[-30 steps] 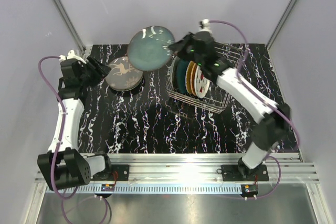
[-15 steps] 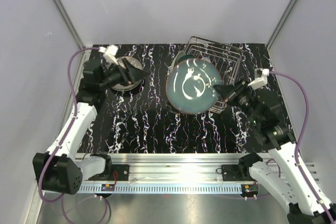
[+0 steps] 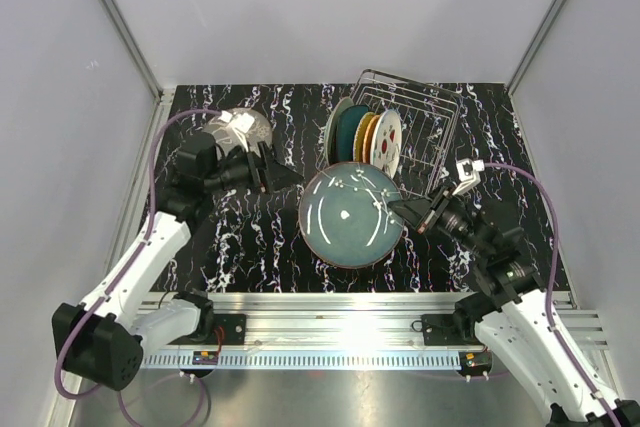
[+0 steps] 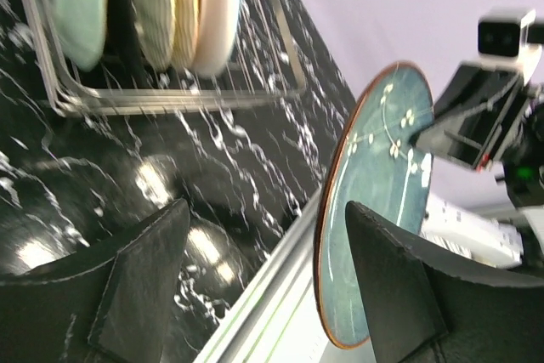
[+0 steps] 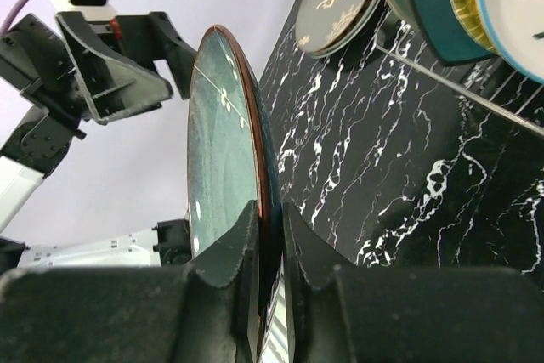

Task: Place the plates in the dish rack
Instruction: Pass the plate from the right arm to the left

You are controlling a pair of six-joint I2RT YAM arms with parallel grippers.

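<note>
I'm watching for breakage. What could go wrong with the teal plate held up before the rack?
1. The right end effector grips the teal plate by its rim alone, above the table; it might slip and fall.
2. The open left end effector is near the plate's far edge; a misjudged approach could knock it loose.
3. The rack already holds plates; the teal one could strike them going in.

Top view's bright and even, lit from overhead, barely any shadows. Big white hotspot on the rail (image 3: pixel 370 332), plus small glints off the teal plate (image 3: pixel 352 215). Left wrist view is the rough one: rack (image 4: pixel 170 99) smeared with motion blur, blown-out blobs on the glossy bench (image 4: pixel 255 150), left claw (image 4: pixel 268 218) dark and soft. Right wrist view's crisp, only the right claw (image 5: pixel 268 210) up close goes mushy.
</note>
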